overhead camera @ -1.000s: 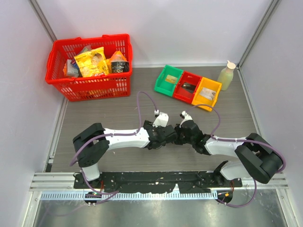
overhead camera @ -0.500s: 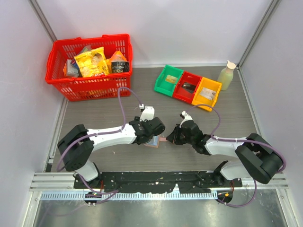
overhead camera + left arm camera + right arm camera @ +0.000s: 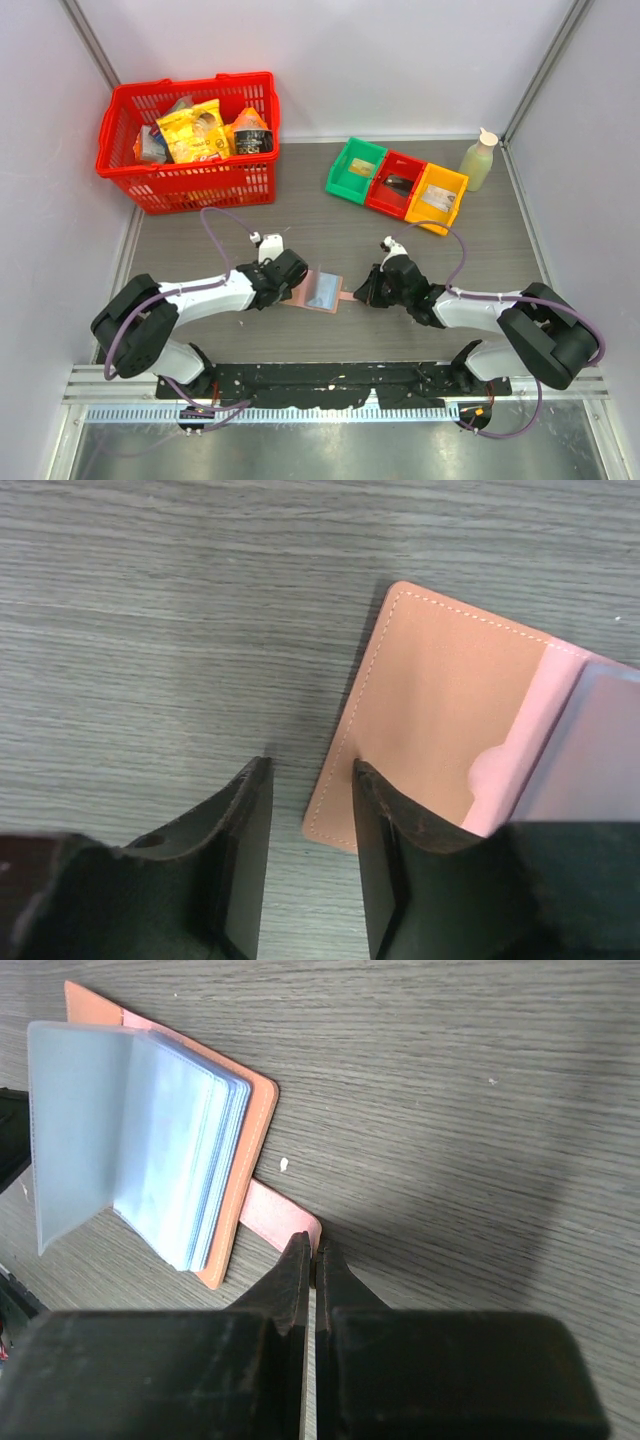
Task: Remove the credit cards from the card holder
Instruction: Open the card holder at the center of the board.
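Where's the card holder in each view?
Top external: card holder just below centre, lying open.
Left wrist: right of centre, tan cover running off the right edge.
Right wrist: upper left, clear sleeves fanned up.
Shared landmark: grey wood-grain tabletop under it in all three.

The card holder (image 3: 318,290) is pinkish tan with pale stitches along its edge, and light blue inside. The surface (image 3: 300,215) is grey with wood lines. The basket (image 3: 200,185) is red. The bottle (image 3: 479,162) is pale yellow-green.
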